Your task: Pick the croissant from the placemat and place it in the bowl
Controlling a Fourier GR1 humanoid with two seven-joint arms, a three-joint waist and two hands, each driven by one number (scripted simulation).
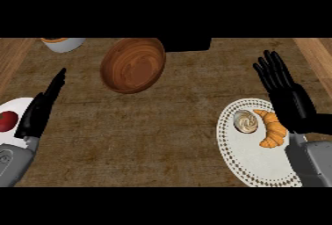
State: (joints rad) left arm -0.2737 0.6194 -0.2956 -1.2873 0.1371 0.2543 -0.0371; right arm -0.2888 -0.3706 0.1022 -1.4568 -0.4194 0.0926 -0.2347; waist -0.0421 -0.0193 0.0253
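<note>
While the robot's right black hand (285,94) hangs with its fingers straight and spread wide, holding nothing, the golden curved croissant (273,128) lies just at its seven o'clock, tucked against the heel of the palm so closely that I cannot tell whether they touch. The pastry's long axis runs roughly from twelve to six o'clock, bowing outward toward the hand, which puts it nearly in line with the fingers; to my eye the hand would need to drop back and curl down over it before any grasp. It sits on the white round lace-edged placemat (250,162), at the mat's two o'clock side, and just at its nine o'clock is a small round swirled pastry in cream and brown (246,121). This right hand is plainly the nearer one. The left black hand (40,110) rests open far off at nine o'clock, fingers straight and pointing up, beside a white plate (19,105) carrying a red round fruit (6,121). The brown wooden bowl (133,65) waits at about ten o'clock from the croissant, well apart, with nothing in it. Beyond it, at the counter's far edge, a pale cup with an orange filling (62,43) peeks in.
</note>
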